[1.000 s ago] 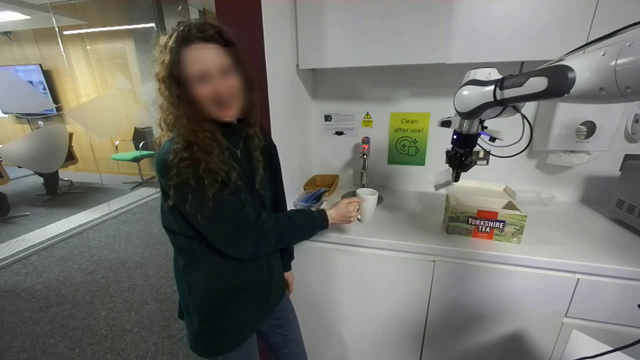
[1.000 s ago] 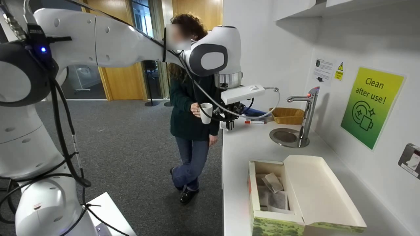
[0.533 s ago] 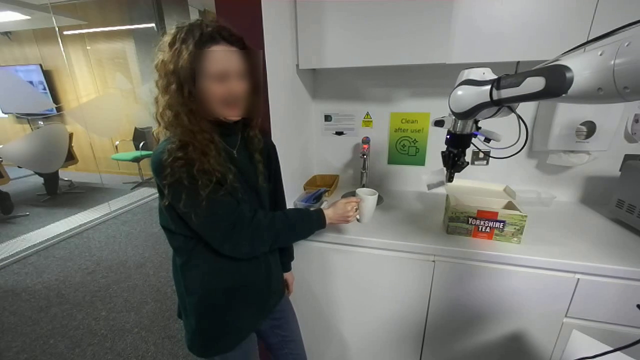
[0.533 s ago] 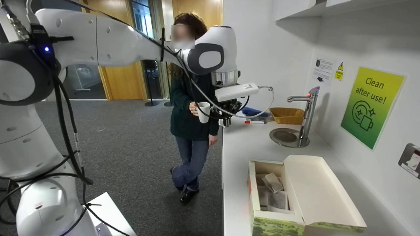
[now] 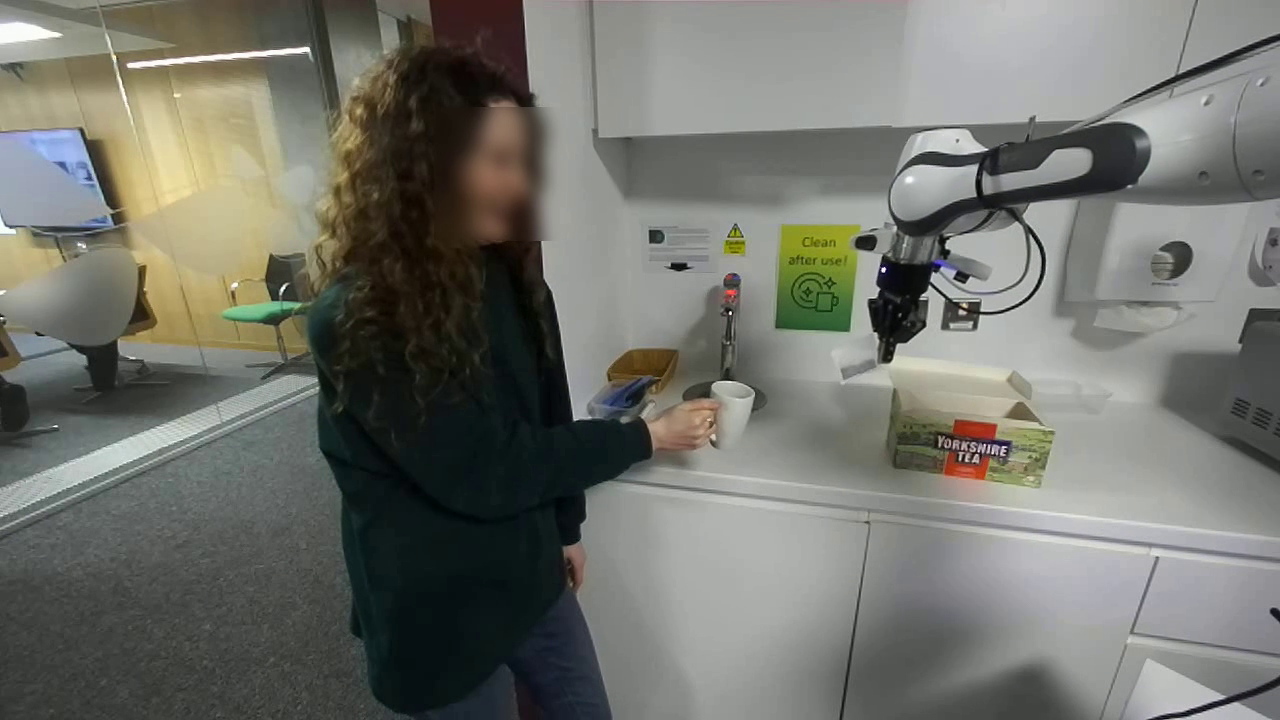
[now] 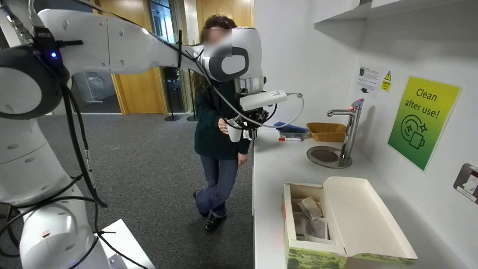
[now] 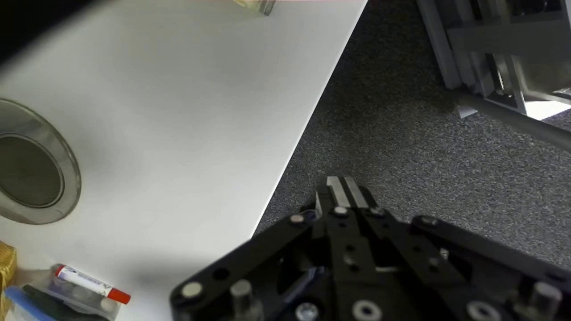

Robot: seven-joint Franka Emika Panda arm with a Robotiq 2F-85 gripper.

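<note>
- We find the pale, flat paper tea bag (image 5: 853, 362) already out of the open green-printed cardboard tea box (image 5: 970, 452), which stands near the front edge of the white counter (image 5: 800, 435)
- The black two-fingered gripper (image 5: 886, 352) has its fingers (image 7: 337, 191) together, clamped on the tea bag; in the wrist view they show past the counter's front edge
- We judge the lifting-out done and the release not yet made
- In an exterior view we see the white ceramic-looking mug (image 5: 733, 412), in a bare human hand (image 5: 685, 425), apart from the tea bag
</note>
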